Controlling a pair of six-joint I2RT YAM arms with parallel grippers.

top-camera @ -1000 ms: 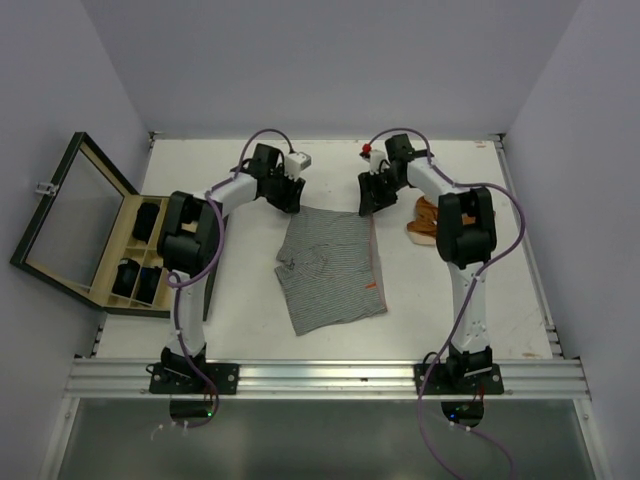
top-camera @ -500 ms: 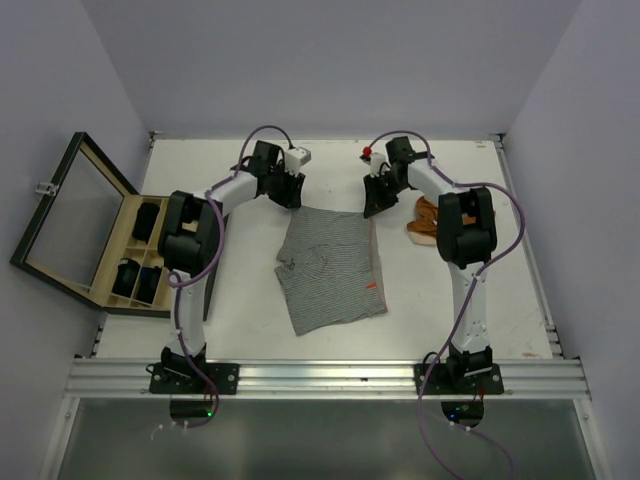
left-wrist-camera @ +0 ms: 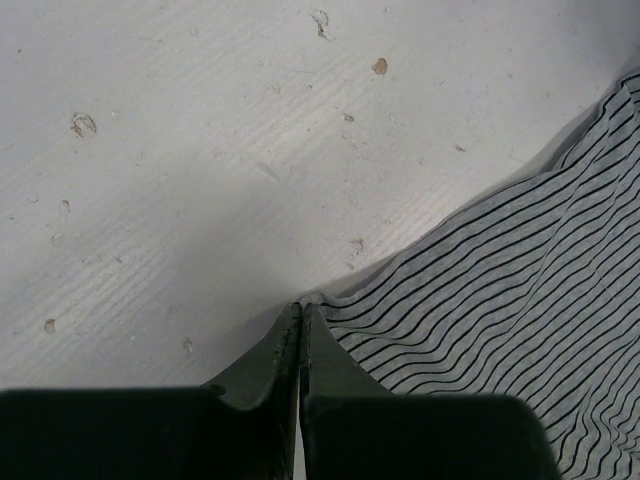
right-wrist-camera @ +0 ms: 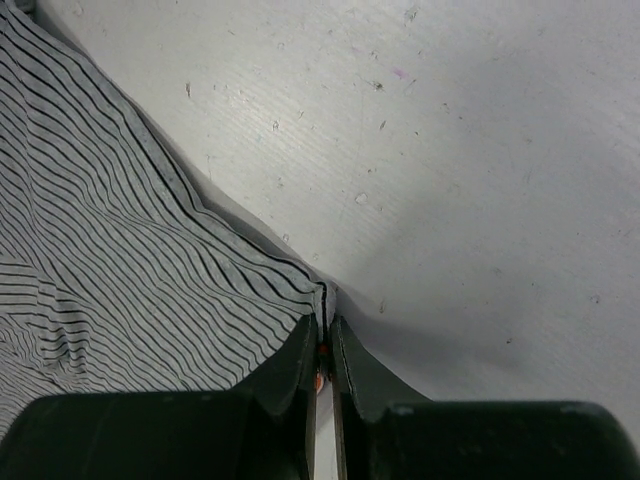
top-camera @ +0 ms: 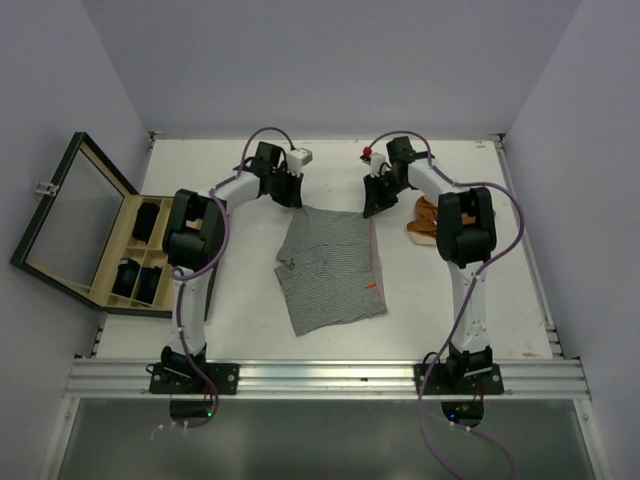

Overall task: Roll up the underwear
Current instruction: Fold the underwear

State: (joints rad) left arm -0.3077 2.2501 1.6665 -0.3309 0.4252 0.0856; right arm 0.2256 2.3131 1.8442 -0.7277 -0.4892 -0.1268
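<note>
The grey striped underwear (top-camera: 330,265) lies spread flat in the middle of the table. My left gripper (top-camera: 293,202) is at its far left corner, and in the left wrist view the gripper (left-wrist-camera: 300,312) is shut on the corner of the striped cloth (left-wrist-camera: 520,300). My right gripper (top-camera: 370,208) is at the far right corner. The right wrist view shows this gripper (right-wrist-camera: 322,328) shut on the cloth's edge (right-wrist-camera: 120,270), with a bit of orange trim between the fingers. An orange-brown piece of underwear (top-camera: 424,220) lies under the right arm.
An open wooden box (top-camera: 106,262) with its glass lid (top-camera: 70,212) raised stands at the left edge. Black garments (top-camera: 148,220) fill its compartments. White walls close off the table's back and sides.
Both grippers have closed on the far corners of the striped underwear, the right first, then the left. The cloth has not visibly moved.
</note>
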